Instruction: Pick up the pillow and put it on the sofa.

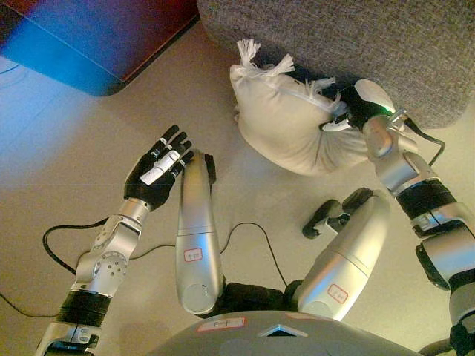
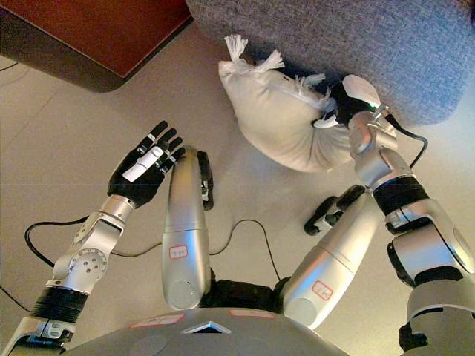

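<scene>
A cream pillow (image 1: 286,122) with tasselled corners lies on the floor, leaning against the base of the grey sofa (image 1: 349,37). My right hand (image 1: 356,107) sits at the pillow's right edge, its fingers curled into the cloth where the fabric bunches. My left hand (image 1: 158,167) hovers over the floor to the pillow's left, well apart from it, fingers straight and spread, holding nothing. The pillow's far side is hidden against the sofa.
A dark reddish-brown piece of furniture (image 2: 89,30) stands at the upper left, its rounded corner near the sofa's left end. Beige floor (image 1: 74,133) spreads around my left hand.
</scene>
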`<state>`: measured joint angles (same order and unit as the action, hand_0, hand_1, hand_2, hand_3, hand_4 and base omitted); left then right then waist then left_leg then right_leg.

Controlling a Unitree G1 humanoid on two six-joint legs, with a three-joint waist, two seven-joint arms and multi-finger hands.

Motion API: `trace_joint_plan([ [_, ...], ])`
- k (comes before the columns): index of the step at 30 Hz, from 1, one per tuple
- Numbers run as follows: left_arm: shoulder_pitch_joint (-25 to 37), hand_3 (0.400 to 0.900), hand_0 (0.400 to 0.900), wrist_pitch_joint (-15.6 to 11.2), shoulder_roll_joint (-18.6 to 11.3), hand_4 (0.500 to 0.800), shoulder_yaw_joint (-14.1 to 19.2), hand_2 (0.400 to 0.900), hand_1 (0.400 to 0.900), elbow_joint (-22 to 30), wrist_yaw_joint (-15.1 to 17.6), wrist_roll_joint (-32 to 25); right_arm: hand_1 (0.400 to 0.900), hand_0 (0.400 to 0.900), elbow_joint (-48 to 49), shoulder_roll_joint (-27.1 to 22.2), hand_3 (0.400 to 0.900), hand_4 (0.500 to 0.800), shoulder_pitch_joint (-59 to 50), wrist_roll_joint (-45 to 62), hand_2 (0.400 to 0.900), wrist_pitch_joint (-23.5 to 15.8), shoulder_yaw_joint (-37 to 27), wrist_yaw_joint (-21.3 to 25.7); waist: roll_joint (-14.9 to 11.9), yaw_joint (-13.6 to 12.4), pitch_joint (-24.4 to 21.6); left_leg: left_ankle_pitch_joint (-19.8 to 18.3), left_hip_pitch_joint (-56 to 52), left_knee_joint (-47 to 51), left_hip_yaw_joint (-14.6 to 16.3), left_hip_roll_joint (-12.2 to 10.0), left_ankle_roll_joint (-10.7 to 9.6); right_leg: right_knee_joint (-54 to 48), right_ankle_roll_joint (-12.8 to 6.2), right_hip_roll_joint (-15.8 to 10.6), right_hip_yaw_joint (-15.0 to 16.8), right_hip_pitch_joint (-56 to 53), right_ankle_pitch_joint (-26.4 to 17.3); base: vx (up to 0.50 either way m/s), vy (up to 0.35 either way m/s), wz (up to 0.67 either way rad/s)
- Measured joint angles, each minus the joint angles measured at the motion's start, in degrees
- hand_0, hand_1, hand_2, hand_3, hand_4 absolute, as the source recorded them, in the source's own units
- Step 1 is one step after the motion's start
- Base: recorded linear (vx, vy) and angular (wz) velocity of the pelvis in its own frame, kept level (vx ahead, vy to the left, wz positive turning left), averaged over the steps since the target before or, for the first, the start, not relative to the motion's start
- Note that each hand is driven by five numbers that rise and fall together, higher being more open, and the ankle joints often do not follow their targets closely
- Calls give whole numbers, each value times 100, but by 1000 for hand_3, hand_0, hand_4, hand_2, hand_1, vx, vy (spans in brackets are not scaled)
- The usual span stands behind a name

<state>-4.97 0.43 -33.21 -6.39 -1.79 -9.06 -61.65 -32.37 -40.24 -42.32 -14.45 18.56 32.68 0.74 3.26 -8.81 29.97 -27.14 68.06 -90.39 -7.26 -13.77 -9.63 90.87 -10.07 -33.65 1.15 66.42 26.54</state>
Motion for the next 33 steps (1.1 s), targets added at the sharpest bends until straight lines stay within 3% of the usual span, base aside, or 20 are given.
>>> trace_joint_plan([
  [5,-3,900,900,35,-3,800,0,900,900,44,113,0,400,400,-57,96,400,500,0,212,400,120,3,11,3,-12,0,-2,-7,-19,-11,-2,-3,13,0,2,4,-14,0,22,13,-2],
  [12,-23,900,900,72,2,800,-4,900,900,59,238,-2,400,400,-116,108,400,500,93,693,400,-50,-152,90,38,19,-3,24,-73,207,8,-36,16,-254,7,79,-141,-170,-14,-19,7,-6],
  [17,-92,900,900,73,47,800,-80,900,900,52,379,-3,400,400,328,102,400,500,370,702,400,-227,-300,286,42,77,-4,123,-383,806,270,-150,22,-959,-98,193,-352,-476,-250,-42,47,-20],
  [20,-71,900,900,73,234,800,-107,900,900,32,488,1,400,400,704,110,400,500,644,696,400,-311,-434,398,40,89,0,196,-810,1330,504,-215,89,-1625,-175,302,-470,-891,-478,-90,76,-23],
  [24,171,900,900,5,436,800,-134,900,900,21,604,6,400,400,1015,85,400,500,859,665,400,-450,-630,534,35,162,0,691,-1705,2741,990,-185,282,-3320,-219,492,-802,-1801,-1244,-39,90,-20],
  [28,388,900,900,-13,736,800,-143,900,900,-200,809,60,400,400,1507,-33,400,500,1459,487,400,-558,-930,587,25,253,-4,1288,-3097,4439,1414,76,429,-5443,-291,557,-1294,-3396,-2142,10,51,-17],
  [30,456,900,900,-9,842,800,-125,900,900,-246,892,40,400,400,1757,-97,400,500,1771,452,400,-657,-1204,639,4,264,-7,1555,-3643,5170,1522,225,460,-6417,-262,624,-1505,-4056,-2615,9,15,-20],
  [33,465,900,900,9,943,800,-104,900,900,-271,951,4,400,400,2327,-132,400,500,2368,450,400,-817,-1596,661,-93,259,-25,1849,-4343,6023,1619,385,451,-7709,-18,737,-1949,-4951,-3269,71,-49,-19],
])
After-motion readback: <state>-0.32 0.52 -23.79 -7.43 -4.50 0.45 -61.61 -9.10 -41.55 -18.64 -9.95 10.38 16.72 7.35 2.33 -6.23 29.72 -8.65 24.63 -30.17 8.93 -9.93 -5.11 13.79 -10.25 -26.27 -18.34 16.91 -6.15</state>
